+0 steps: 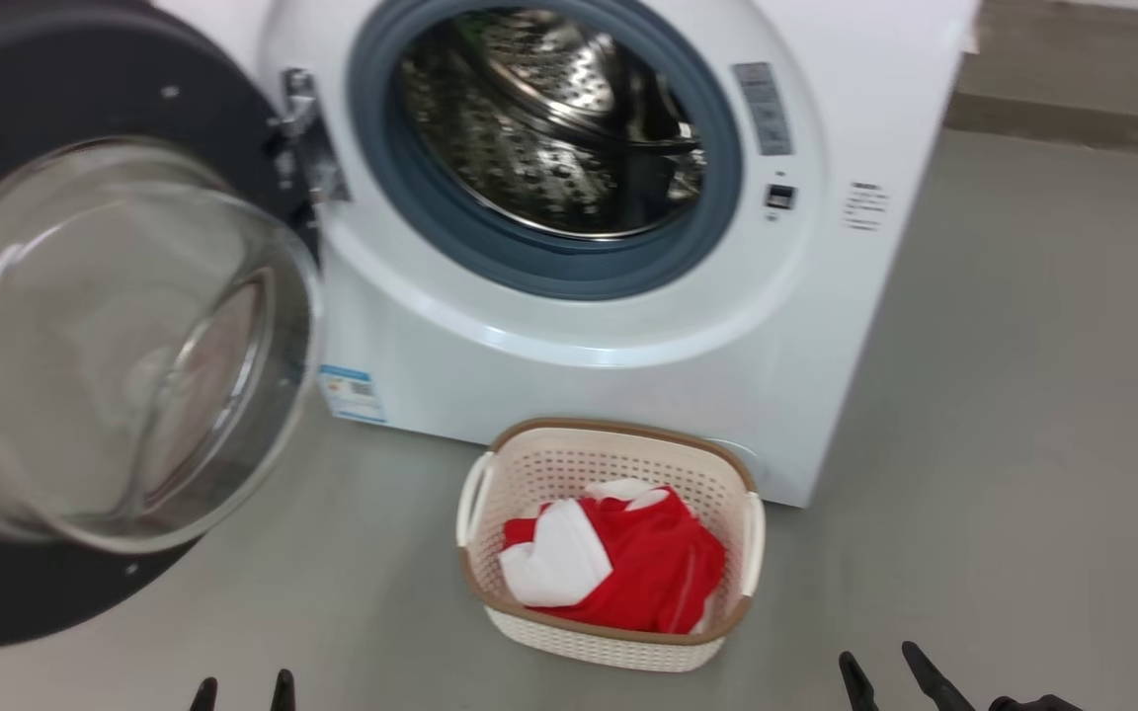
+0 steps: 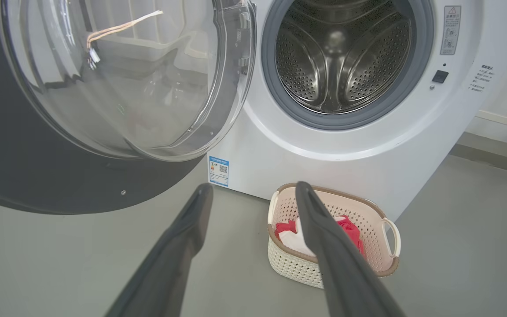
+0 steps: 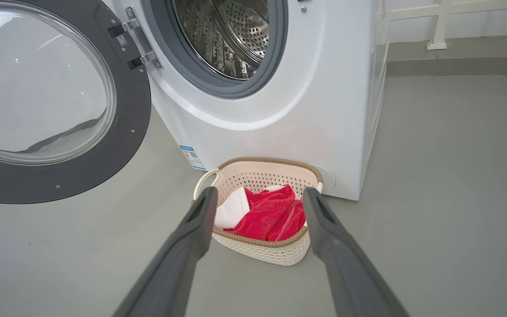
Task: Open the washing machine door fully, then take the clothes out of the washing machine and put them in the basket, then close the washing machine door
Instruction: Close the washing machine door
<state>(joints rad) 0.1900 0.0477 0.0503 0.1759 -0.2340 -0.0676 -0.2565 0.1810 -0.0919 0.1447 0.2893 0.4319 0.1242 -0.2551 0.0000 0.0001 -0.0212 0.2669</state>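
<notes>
Left tool [image 2: 253, 187] spread, right tool [image 3: 260, 191] spread, smooth grey floor [image 1: 1023, 444]; clothes [image 1: 648, 563] in basket [image 1: 609, 652], washing machine door [image 1: 36, 79] open

Smooth grey floor [image 1: 1023, 395], pale skirting [image 3: 456, 46]

The washing machine [image 1: 628, 326] has a smooth white body with a soft sheen, a matt grey rubbery gasket [image 1: 401, 207] and a bright perforated steel drum [image 1: 549, 128] (mirror-like where light hits). The washing machine door [image 1: 115, 336] shows a matt charcoal face around glossy clear glass, with a shiny metal hinge [image 1: 304, 133]. The basket [image 1: 618, 654] is cream perforated plastic with a brown woven-look rim. The clothes [image 1: 663, 568] are soft red and white cloth. The floor [image 1: 1023, 444] is smooth, matt grey. The left gripper [image 2: 253, 187] and right gripper [image 3: 260, 193] have smooth matt dark fingers [image 3: 178, 259].
</notes>
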